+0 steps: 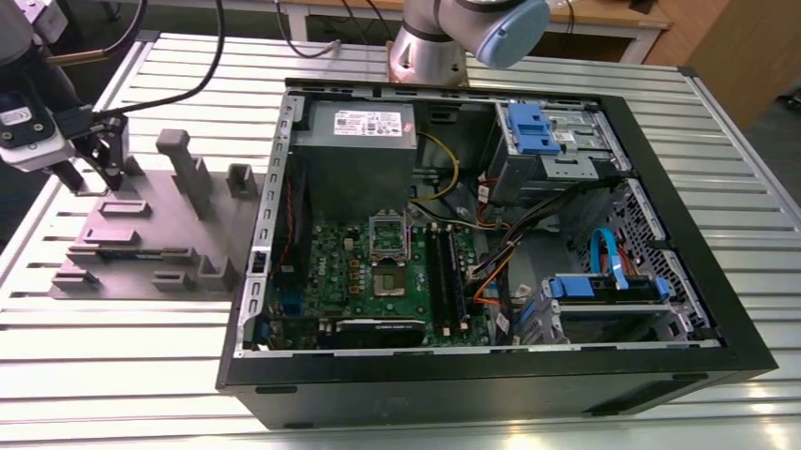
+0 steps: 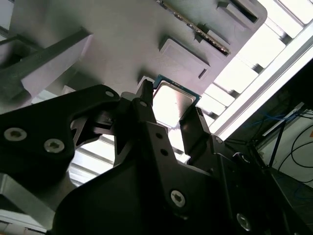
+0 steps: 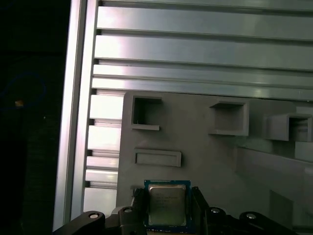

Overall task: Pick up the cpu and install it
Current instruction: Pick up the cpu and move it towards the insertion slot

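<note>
The cpu [image 3: 167, 203] is a small square chip with a silvery top and a thin blue-green rim. It sits between the two black fingers [image 3: 139, 204] of my gripper [image 3: 167, 209], which press on its opposite edges. The second wrist view shows the cpu [image 2: 172, 100] just over the grey fixture plate [image 2: 122, 44], with the gripper [image 2: 171, 108] shut on it. In the exterior view, the gripper [image 1: 107, 180] hangs over the back corner of the grey fixture plate [image 1: 138, 234] at the exterior view's left, well away from the motherboard [image 1: 375, 281] and its bare socket [image 1: 389, 282].
An open black computer case [image 1: 501, 375] lies on the slatted metal table [image 1: 113, 356]. Inside are a grey power supply box [image 1: 356, 141], blue drive brackets [image 1: 601, 286] and loose cables [image 1: 501, 253]. Upright grey posts [image 1: 188, 169] rise from the fixture plate near the gripper.
</note>
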